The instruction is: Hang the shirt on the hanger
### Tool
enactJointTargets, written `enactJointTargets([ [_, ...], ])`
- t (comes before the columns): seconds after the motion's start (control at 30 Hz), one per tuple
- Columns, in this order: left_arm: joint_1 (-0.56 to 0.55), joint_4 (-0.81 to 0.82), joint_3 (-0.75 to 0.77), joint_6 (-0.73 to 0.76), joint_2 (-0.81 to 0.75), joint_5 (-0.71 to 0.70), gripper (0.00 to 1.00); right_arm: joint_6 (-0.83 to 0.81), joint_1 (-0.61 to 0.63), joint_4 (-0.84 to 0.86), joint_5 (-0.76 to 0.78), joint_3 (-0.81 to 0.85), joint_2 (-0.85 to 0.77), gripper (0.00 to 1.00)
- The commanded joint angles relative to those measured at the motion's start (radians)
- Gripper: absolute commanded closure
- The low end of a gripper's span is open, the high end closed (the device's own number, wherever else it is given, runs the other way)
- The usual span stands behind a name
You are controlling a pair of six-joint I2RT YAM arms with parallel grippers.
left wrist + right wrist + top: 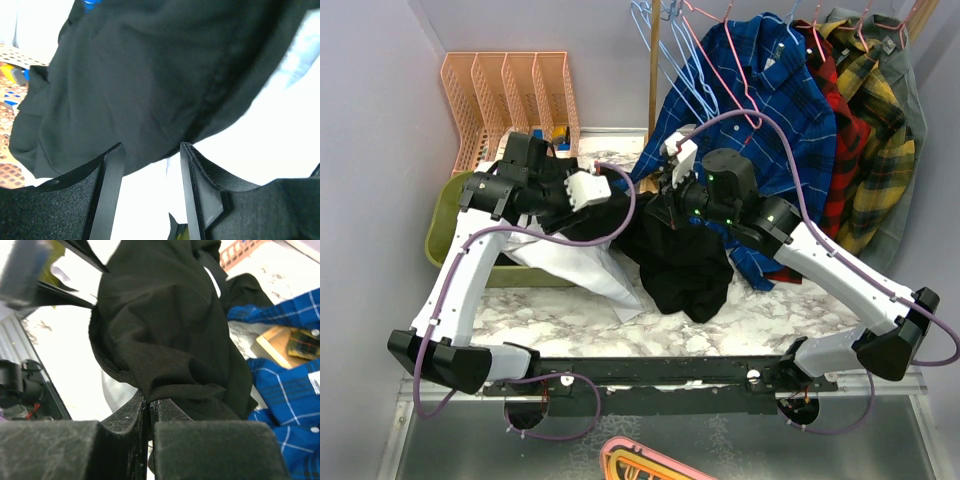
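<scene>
Now | right gripper (149, 407) pinches black shirt (685, 260), bunched above table (570, 322) | left gripper (150, 155) spread, empty, near cloth | hanger (720, 65) hangs behind, apart | hanging not yet begun.

Heaped mid-table, the black shirt (685, 270) blocked the centre, with the white garment (580, 270) crowding its left side and the blue plaid shirt (770, 110) draped close behind. Only the marble table (560, 330) in front lay open to a gripper.
</scene>
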Motion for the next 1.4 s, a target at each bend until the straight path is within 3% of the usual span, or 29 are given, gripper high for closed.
enactJointTargets([
  [0.0, -0.007, -0.146, -0.018, 0.236, -0.041, 0.011, 0.51, -0.049, -0.023, -0.072, 0.034, -0.053, -0.024, 0.99],
  [0.17, -0.005, -0.143, -0.028, 0.343, -0.041, -0.101, 0.53, -0.044, -0.052, -0.041, 0.02, -0.099, -0.025, 0.99],
  [0.27, -0.002, -0.03, -0.092, 0.366, -0.056, -0.201, 0.56, -0.037, -0.059, -0.031, 0.003, -0.111, -0.027, 0.99],
  [0.5, 0.011, 0.092, -0.212, 0.395, -0.056, -0.212, 0.62, -0.03, -0.065, -0.017, -0.009, -0.124, -0.034, 0.99],
  [0.6, 0.013, 0.201, -0.294, 0.406, -0.056, -0.26, 0.76, -0.03, -0.068, -0.021, -0.016, -0.122, -0.042, 0.99],
  [0.67, 0.014, 0.286, -0.324, 0.407, -0.053, -0.301, 1.0, -0.029, -0.069, -0.02, -0.031, -0.124, -0.051, 0.99],
  [0.73, 0.014, 0.305, -0.31, 0.385, -0.047, -0.288, 1.0, -0.023, -0.069, -0.017, -0.05, -0.128, -0.063, 0.99],
  [1.03, 0.014, 0.009, 0.108, 0.302, 0.014, -0.026, 1.0, 0.012, -0.069, -0.092, -0.097, -0.002, -0.117, 0.99],
  [1.37, 0.014, -0.148, 0.536, 0.249, 0.079, 0.035, 1.0, 0.042, -0.069, -0.226, -0.137, 0.381, -0.072, 0.99],
])
